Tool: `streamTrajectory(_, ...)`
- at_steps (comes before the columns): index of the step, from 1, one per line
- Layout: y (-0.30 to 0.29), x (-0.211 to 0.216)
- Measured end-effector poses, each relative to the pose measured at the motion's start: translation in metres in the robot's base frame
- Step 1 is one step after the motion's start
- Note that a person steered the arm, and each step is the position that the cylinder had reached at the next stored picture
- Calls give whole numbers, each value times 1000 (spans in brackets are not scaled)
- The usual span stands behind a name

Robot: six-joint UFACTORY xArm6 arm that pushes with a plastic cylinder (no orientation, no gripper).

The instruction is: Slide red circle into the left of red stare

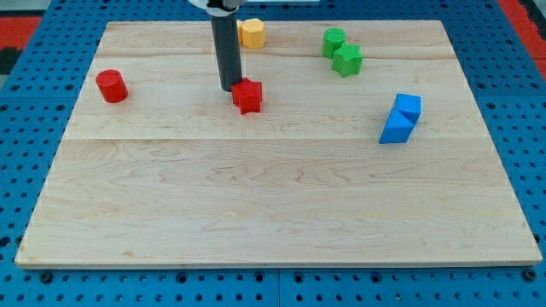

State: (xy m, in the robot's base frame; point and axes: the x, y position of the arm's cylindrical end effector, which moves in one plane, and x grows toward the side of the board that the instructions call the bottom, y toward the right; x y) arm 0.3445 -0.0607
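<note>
Red circle (111,86): short upright cylinder near the board's left edge, in its upper half, standing free of every other block
Red star (247,96): upper middle of the board, well apart from the red circle, toward the view's right of it
My tip (229,89): end of the dark rod, touching or just beside the red star's upper-left side; far from the red circle
Claw: none fitted; the arm ends in a plain rod, so nothing opens or closes
Handling, as judged: small, light, rigid, likely to slide easily on the smooth wooden board (281,205); round wall may roll off an off-centre push
Contact point, as judged: middle of the circle's left-hand wall, pushing toward the star
Count, red: two
Count, green: two, a cylinder (333,40) and a star (347,60), touching, upper right
Count, blue: two (401,118), adjoining, by the right edge
Count, yellow: two (251,32), top edge
</note>
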Motion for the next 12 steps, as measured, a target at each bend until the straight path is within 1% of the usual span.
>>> streamTrajectory(1, 0, 13)
streamTrajectory(2, 0, 14)
streamTrajectory(3, -65, 23)
streamTrajectory(4, -115, 66)
streamTrajectory(5, -208, 32)
streamTrajectory(6, -244, -7)
streamTrajectory(7, -230, 1)
streamTrajectory(8, -176, -7)
streamTrajectory(9, -158, 1)
streamTrajectory(10, -103, 1)
streamTrajectory(11, -64, -14)
streamTrajectory(12, -68, -59)
